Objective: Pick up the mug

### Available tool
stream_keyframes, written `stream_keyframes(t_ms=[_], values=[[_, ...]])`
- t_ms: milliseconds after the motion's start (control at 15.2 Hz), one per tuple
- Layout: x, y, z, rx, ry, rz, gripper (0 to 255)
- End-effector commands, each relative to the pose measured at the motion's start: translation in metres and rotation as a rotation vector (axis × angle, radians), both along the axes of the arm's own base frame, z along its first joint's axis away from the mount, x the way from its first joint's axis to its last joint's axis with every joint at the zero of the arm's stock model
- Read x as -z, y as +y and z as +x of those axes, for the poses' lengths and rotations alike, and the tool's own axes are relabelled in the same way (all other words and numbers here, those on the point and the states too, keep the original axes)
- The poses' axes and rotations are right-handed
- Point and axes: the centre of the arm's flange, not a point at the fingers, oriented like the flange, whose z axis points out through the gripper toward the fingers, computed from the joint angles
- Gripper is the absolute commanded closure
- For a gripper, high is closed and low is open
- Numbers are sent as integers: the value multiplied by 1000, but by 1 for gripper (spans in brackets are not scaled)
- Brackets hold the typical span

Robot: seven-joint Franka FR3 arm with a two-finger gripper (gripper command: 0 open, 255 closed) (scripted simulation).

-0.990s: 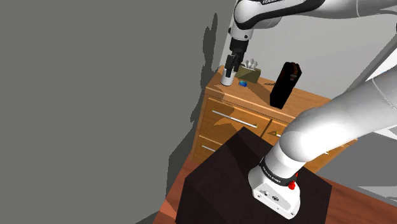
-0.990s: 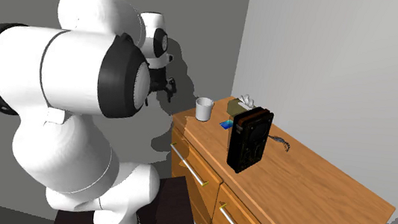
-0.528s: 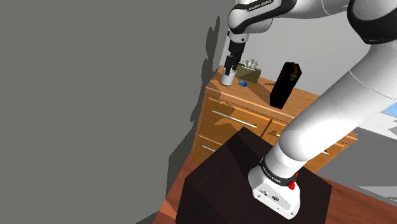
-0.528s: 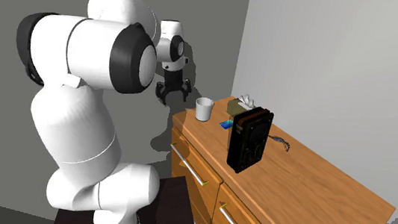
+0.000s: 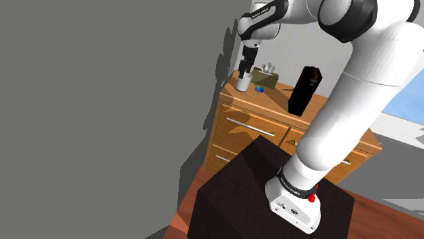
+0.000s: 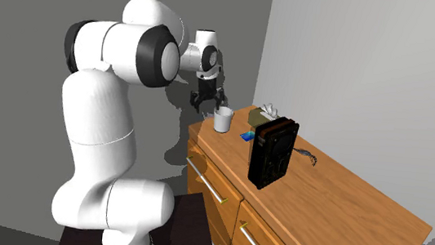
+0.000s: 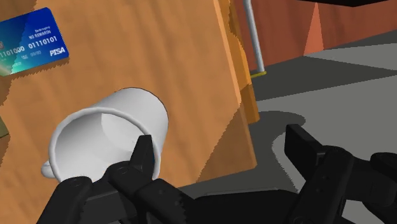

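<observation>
**Open jaws just beside the mug at the dresser's corner**

We see the plain white mug (image 6: 223, 120) standing upright on the wooden dresser (image 6: 347, 206). It sits at the far corner of the top, close to the edge on the second exterior view's left. In the wrist view its open mouth faces us.

The all-black two-finger gripper (image 6: 203, 103) hangs just beside the mug, pointing down past the dresser's edge. Its jaws stand wide apart and grip nothing. One finger (image 7: 144, 154) overlaps the mug's wall from the outside, so the mug lies outside the gap. We cannot tell whether that finger touches it. Between the fingers we see the dresser's side and grey floor (image 7: 331, 76).

Near the mug, on the second exterior view's right, a blue bank card (image 7: 28, 35) lies flat on the top. An olive tissue box (image 6: 264, 112) stands just beyond the card. A tall black slab-shaped box (image 6: 273, 153) stands upright nearer to us.
</observation>
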Motion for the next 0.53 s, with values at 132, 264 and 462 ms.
stream_keyframes(t_ms=[132, 264, 462], values=[[18, -39, 28, -5, -7, -11, 0], [25, -45, 31, -6, -8, -12, 0], [41, -45, 31, -6, -8, -12, 0]])
